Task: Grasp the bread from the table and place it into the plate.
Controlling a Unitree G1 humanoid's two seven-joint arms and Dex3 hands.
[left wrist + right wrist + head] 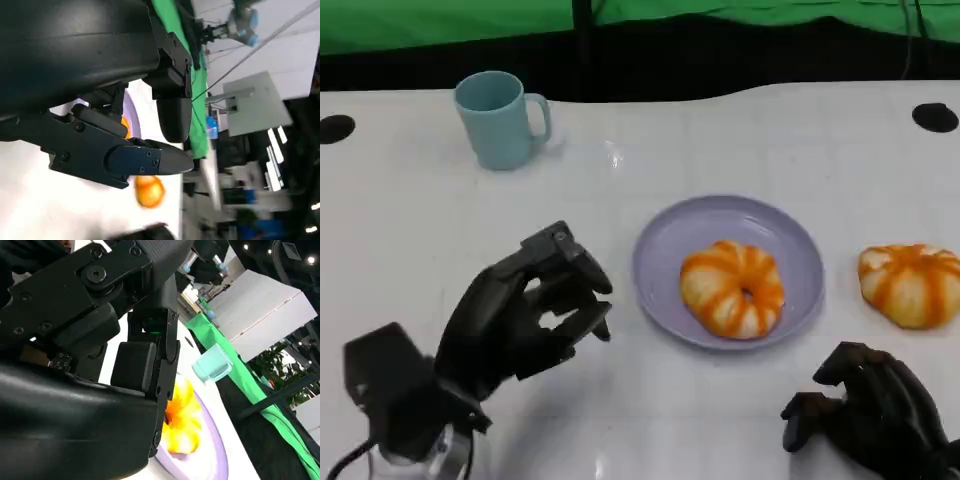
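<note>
Bread [912, 284] lies just beyond the right hand [868, 412], seemingly empty with fingers curled; left hand [525, 315] nearly closed

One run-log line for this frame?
bread: in plate | second bread: on table | left hand: nearly closed | right hand: nearly closed

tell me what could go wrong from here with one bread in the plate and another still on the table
1. The plate already holds one bread, so the second bread may land on it or roll off the rim.
2. The right hand could nudge the table bread toward the table's edge.
3. The left hand, beside the plate, might bump it.
</note>
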